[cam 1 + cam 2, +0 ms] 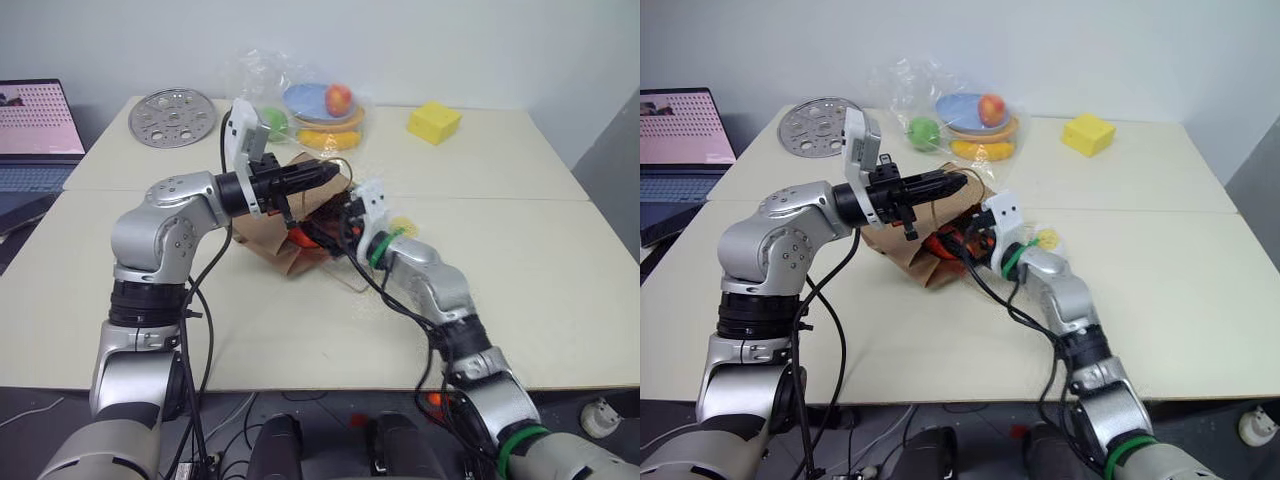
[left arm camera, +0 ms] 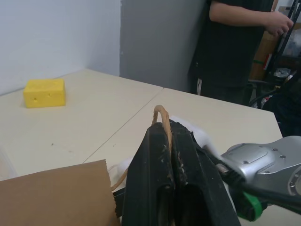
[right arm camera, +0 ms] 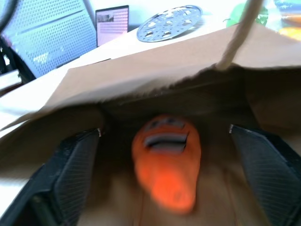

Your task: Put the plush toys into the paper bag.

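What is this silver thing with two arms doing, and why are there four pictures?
It is a robot with two arms. Two pictures come from cameras in its head, looking down at a table. The other two come from small cameras on its wrists.

The left end effector is shut on the string handle of a brown paper bag, holding the bag's mouth up. The right end effector sits at the bag's mouth with its two fingers spread wide. Its wrist camera looks inside the bag, where an orange carrot toy lies between the fingers, touching neither.

Also on the table: a yellow block, wrapped toy fruit, a round metal plate and a laptop. A person stands nearby.
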You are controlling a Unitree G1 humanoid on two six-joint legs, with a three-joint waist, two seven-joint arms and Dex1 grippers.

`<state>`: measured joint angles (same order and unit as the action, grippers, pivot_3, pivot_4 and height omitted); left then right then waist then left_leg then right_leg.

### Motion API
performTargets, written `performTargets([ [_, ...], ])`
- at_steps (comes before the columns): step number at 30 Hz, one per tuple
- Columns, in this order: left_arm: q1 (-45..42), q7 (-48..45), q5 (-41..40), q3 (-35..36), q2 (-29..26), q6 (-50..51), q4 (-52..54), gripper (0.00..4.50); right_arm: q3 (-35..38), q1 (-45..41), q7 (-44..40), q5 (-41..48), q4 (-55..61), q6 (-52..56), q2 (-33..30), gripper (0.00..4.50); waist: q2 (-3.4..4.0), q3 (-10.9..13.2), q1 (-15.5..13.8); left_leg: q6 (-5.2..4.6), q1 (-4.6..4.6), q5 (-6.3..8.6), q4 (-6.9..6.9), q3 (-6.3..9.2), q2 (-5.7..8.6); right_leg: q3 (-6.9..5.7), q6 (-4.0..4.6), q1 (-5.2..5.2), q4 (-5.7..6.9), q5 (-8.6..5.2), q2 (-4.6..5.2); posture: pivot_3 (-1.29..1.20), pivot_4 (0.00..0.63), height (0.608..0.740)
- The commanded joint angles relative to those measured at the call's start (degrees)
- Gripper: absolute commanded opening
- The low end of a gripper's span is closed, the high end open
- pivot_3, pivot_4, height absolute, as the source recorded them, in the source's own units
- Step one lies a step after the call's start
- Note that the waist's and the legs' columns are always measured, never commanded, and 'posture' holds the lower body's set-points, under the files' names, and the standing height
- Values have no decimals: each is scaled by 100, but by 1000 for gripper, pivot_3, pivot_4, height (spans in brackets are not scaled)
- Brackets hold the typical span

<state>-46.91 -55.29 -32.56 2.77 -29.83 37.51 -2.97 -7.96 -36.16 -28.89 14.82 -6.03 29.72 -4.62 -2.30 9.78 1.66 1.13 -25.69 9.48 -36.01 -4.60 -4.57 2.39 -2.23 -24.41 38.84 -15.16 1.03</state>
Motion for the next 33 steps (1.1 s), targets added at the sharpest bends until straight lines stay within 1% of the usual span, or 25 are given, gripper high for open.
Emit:
performTargets([
  [1,-46,-39,-21,157,-86,-166,61,0,127,504,-141,238,1358,529,-480,4459,0,0,-7,0,0,0,1,0,2,0,0,0,-1,0,1,0,150,740],
  [3,-12,-60,0,165,-122,-210,31,0,328,888,15,270,2064,842,-827,4459,0,0,-1,0,0,0,-1,-4,1,2,0,0,-4,0,2,0,150,740],
  [5,30,-75,6,172,-150,-226,41,0,488,1164,232,167,2492,1006,-1099,4459,0,0,0,0,1,0,-1,-4,0,3,1,0,-4,-2,2,0,150,740],
  [9,51,-81,-10,166,-167,-232,55,0,609,1400,618,-55,2569,1104,-1313,4459,0,0,29,0,11,0,-2,-9,-1,7,5,1,-2,-3,2,0,150,740],
  [11,44,-84,5,147,-153,-259,35,0,576,1427,782,-235,2328,963,-1309,4459,0,0,28,0,20,0,-2,-10,-2,8,5,4,1,-3,1,0,150,740],
  [15,-40,-95,11,83,-130,-264,18,0,372,1260,1128,-744,1374,416,-1188,4459,-1,0,21,0,25,0,-2,-14,1,13,7,9,0,-4,2,0,150,740],
  [18,-54,-97,43,88,-153,-314,-22,0,358,1080,1457,-1027,761,215,-1025,4459,-1,0,26,0,23,0,-1,-16,2,17,6,9,-4,-4,2,0,150,740],
  [23,-12,-76,16,119,-204,-262,49,0,370,1037,1434,-1128,371,-227,-932,4459,-1,0,19,0,21,0,3,-13,1,14,3,8,-3,-5,0,0,150,740],
  [24,-6,-71,15,126,-215,-259,56,0,375,1046,1413,-1142,345,-307,-934,4099,0,0,19,0,21,0,3,-13,1,14,2,8,-3,-6,0,0,150,740],
  [25,-6,-46,24,139,-218,-271,53,0,342,1072,1369,-1197,314,-410,-979,3864,0,0,20,0,21,0,4,-13,2,14,1,8,-3,-6,0,0,150,740],
  [27,-3,-13,33,148,-221,-284,53,0,315,1121,1300,-1257,259,-538,-1033,3168,-1,0,20,0,20,0,3,-13,2,14,1,8,-3,-7,0,0,150,740],
  [29,-3,-1,25,151,-223,-271,71,0,393,1153,1293,-1236,155,-666,-1041,2431,-1,0,20,0,20,0,2,-13,2,14,1,9,-3,-7,0,0,150,740],
  [31,-3,4,19,154,-227,-263,84,0,445,1157,1275,-1214,79,-751,-1041,1590,0,0,20,0,21,0,1,-13,1,14,1,10,-3,-6,0,0,150,740],
  [33,-17,11,40,150,-227,-283,52,0,482,1147,1197,-1148,-8,-848,-1031,916,-1,0,20,0,21,0,1,-13,1,14,1,10,-2,-6,0,0,150,740],
])
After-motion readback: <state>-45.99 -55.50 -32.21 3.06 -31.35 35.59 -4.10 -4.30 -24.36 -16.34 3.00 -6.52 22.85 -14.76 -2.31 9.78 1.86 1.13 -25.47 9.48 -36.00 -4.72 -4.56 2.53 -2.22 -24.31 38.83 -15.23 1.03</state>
